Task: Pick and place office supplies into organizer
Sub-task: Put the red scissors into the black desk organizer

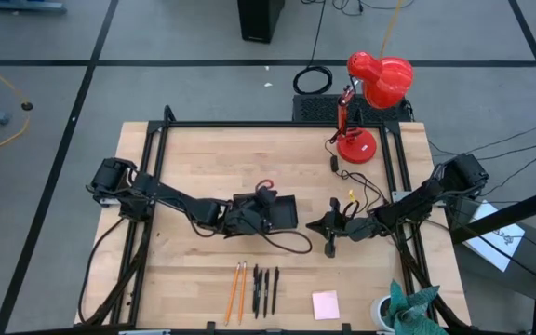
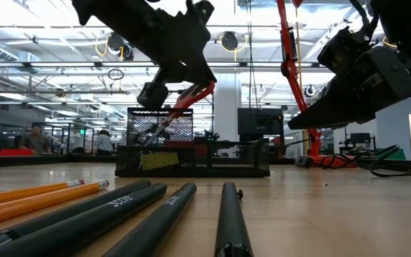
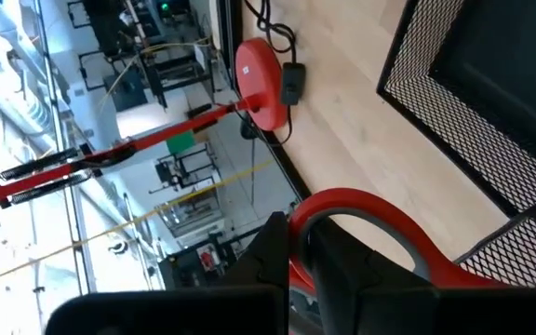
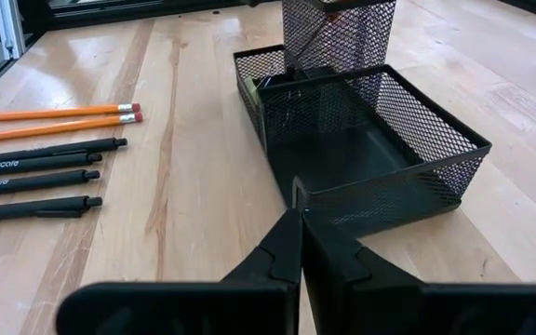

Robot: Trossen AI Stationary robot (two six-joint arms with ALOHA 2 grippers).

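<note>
Two compartments matter to you: the organizer [image 4: 370,149], a black mesh tray mid-table, has a wide low bay that looks bare and a tall cup section behind it. Your left gripper [image 1: 261,200] hangs over that cup end, pinching the red-handled scissors [image 2: 184,103], blades angled down into the mesh. A small yellow item [image 2: 159,160] lies in the low part. Your right gripper [image 4: 298,244] sits just beside the tray, fingers pressed together. Two pencils [image 4: 54,121], pens [image 4: 35,177] and sticky-note pad [image 1: 325,304] lie outside.
</note>
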